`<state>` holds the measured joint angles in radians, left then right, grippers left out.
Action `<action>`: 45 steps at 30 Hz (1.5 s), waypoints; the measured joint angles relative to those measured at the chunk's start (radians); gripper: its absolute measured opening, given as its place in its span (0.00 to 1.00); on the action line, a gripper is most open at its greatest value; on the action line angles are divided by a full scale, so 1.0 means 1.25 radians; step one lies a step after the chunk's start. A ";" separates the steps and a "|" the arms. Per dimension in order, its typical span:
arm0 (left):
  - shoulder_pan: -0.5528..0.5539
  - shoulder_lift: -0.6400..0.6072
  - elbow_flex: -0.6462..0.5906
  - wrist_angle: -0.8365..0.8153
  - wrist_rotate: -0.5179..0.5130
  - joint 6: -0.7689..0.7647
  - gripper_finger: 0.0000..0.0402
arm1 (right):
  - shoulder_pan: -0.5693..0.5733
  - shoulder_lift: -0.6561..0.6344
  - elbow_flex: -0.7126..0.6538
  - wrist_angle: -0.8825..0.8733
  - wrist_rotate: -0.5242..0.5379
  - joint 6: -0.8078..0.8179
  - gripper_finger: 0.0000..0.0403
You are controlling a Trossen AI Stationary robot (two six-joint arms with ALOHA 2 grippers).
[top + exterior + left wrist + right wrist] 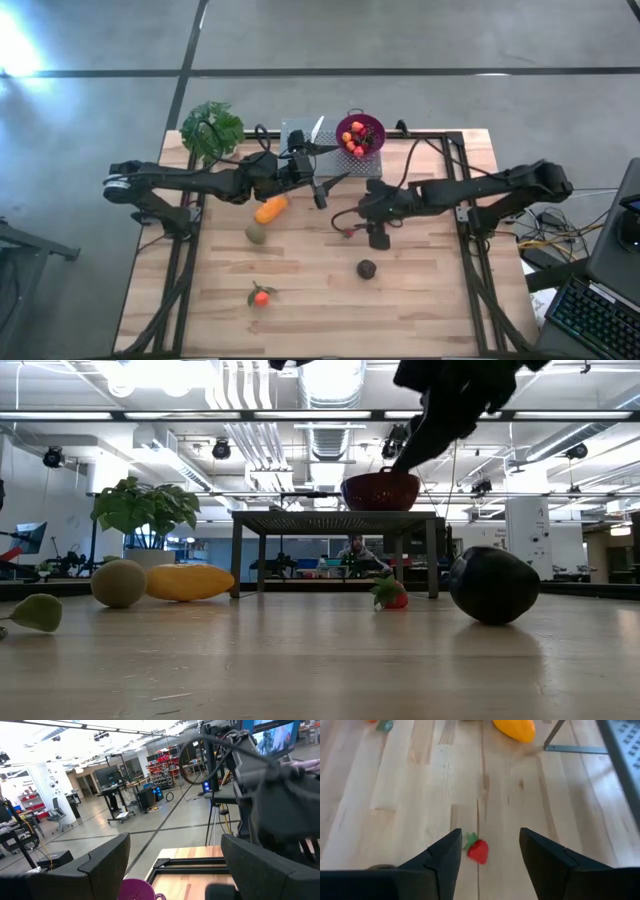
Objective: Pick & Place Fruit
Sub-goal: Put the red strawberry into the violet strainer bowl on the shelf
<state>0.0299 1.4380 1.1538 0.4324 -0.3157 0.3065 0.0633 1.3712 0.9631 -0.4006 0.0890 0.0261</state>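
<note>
The high view looks straight down on the whole counter [330,290]; the low view sits at counter height, facing level into the room; both share the dark avocado, at four o'clock from centre; the right wrist view faces down, close over a small red fruit [478,851]; the left wrist view faces outward across the room.

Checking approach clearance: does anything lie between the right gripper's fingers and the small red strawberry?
Nothing: in the right wrist view only bare wooden tabletop separates the right gripper from the small red toy strawberry, which lies on the table between its open fingers.
</note>
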 joint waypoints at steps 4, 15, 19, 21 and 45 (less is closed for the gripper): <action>0.001 0.000 0.000 0.000 0.000 0.000 0.79 | 0.010 0.032 -0.047 0.083 0.001 -0.037 0.50; 0.001 0.000 0.000 0.000 0.000 -0.002 0.79 | 0.056 0.146 -0.046 0.168 0.012 -0.161 0.44; 0.001 0.000 0.000 0.000 0.000 -0.011 0.79 | 0.056 0.192 -0.032 0.167 0.013 -0.185 0.41; 0.001 0.000 0.000 -0.003 0.000 -0.011 0.79 | 0.056 0.215 -0.029 0.167 0.013 -0.195 0.40; 0.001 0.000 0.000 -0.005 0.000 -0.013 0.79 | 0.055 0.308 -0.025 0.213 0.057 -0.300 0.36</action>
<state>0.0311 1.4376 1.1538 0.4255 -0.3161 0.2909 0.1326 1.7561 0.9314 -0.1338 0.1608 -0.3490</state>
